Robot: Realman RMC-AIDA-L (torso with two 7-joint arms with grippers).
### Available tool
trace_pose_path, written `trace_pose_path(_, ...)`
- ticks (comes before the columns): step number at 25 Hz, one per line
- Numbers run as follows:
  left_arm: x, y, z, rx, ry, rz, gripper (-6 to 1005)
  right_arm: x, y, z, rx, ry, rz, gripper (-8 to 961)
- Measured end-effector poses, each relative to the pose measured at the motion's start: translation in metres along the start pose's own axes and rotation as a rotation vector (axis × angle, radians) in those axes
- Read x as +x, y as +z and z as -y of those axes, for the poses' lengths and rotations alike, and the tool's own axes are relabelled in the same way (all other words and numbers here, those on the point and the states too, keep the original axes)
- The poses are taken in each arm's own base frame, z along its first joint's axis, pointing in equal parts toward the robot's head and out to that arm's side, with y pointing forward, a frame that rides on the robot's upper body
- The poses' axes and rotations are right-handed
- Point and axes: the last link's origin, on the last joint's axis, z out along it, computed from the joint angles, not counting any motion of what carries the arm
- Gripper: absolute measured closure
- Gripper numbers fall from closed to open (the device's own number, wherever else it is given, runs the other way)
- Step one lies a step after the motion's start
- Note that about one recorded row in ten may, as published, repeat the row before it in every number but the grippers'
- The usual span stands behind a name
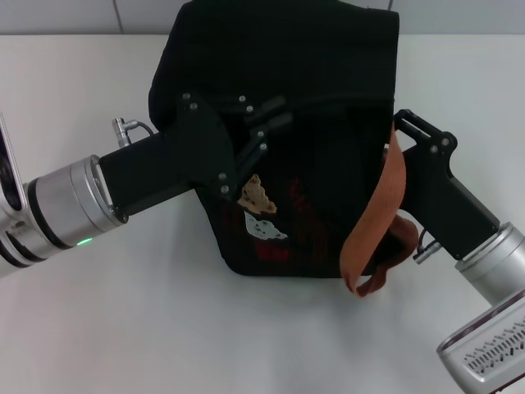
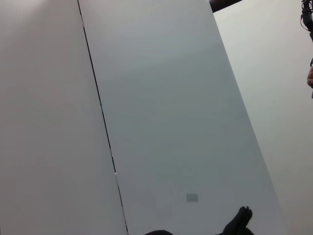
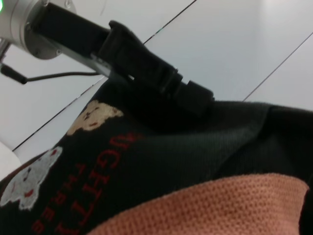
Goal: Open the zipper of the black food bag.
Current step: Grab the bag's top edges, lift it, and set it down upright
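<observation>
Reaching across black food bag (image 1: 287, 98): left claw (image 1: 275, 115); right claw (image 1: 402, 123) alongside.

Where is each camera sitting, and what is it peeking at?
Head view: up on the robot's head, looking down at the black food bag on the white table; both arms show.
Left wrist view: on the left arm, facing pale wall panels.
Right wrist view: on the right arm, close against the bag, seeing the left gripper.
Shared: head and right wrist both show the tan bear patch.

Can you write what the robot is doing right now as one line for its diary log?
left gripper: on top of black food bag | right gripper: at bag's right side by orange handle | zipper: not visible
</observation>
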Motion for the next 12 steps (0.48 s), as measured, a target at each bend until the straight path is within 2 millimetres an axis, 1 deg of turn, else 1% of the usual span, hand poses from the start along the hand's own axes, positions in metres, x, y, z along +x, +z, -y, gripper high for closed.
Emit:
trace_pose_path(7,-0.001,0.000,-0.001,0.002,-0.009,0.002,912,-0.002,0.001,0.008,0.057,0.021,0.010,529)
trace_pose_path(12,-0.002,-0.001,-0.002,0.002,-0.011,0.005,912,0.002,-0.004,0.013,0.093,0.061,-0.012,528)
